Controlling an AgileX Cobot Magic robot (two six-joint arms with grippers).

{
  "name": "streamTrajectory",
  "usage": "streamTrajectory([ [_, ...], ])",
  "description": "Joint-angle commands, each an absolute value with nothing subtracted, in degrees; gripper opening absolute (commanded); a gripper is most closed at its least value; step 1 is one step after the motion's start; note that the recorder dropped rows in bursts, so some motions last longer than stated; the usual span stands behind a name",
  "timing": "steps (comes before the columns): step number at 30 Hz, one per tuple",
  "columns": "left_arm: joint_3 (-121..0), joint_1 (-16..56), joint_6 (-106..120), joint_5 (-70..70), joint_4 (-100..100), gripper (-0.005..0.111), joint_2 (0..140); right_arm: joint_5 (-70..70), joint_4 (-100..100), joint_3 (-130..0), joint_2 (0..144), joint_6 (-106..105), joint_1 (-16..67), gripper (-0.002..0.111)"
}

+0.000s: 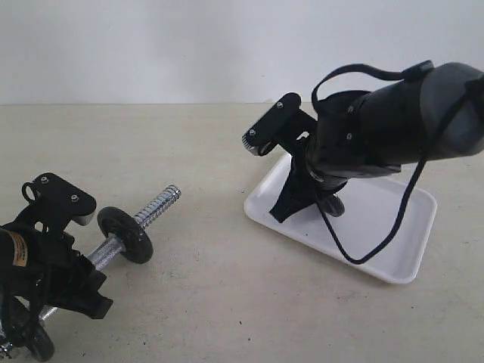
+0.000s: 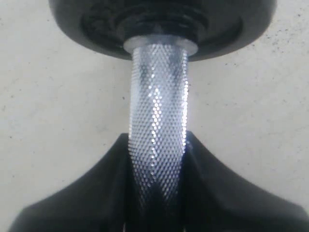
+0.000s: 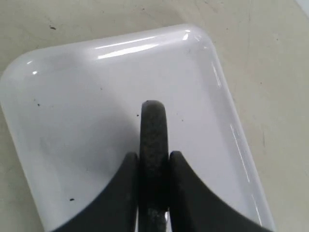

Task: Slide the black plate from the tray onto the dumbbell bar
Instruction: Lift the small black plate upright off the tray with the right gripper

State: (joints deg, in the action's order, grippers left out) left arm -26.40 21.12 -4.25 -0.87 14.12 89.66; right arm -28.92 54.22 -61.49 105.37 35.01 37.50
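The right jaws pinch the black plate [image 3: 153,126] across its faces, holding it upright and edge-on over the middle of the tray [image 3: 96,63]. Whether its lower rim touches the tray floor cannot be told. The left jaws are clamped on the knurled middle of the dumbbell bar [image 2: 158,96] near the front left corner of the bench [image 1: 212,302], and the bar's bare threaded end [image 1: 160,201] rises toward the bench's middle. A black disc [image 1: 125,234] already sits on the bar just beyond the left jaws. The tray lies well apart from the bar, toward the bench's right edge.

The pick-up looks all but done, while the carry and the threading are not yet begun. The next move likely calls for lifting the plate clear of the tray's rim, carrying it across the bench, and turning its central hole to face the threaded tip squarely before sliding it on. The left jaws would need to hold the bar steady meanwhile.
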Motion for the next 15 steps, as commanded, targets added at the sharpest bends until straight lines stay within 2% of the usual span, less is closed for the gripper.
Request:
streamTrajectory([
  [1, -28.3, 21.2, -4.2, 19.3, 14.1, 0.004, 87.7, -33.4, 39.5, -64.4, 104.4, 19.3, 34.9, 0.000],
  [8, -28.3, 21.2, -4.2, 19.2, 14.1, 0.004, 87.7, -38.7, 29.1, -67.4, 104.4, 9.7, 32.7, 0.000],
  [15, -28.3, 21.2, -4.2, 19.2, 14.3, 0.004, 87.7, -39.3, 26.7, -67.6, 104.5, 8.1, 32.6, 0.000],
])
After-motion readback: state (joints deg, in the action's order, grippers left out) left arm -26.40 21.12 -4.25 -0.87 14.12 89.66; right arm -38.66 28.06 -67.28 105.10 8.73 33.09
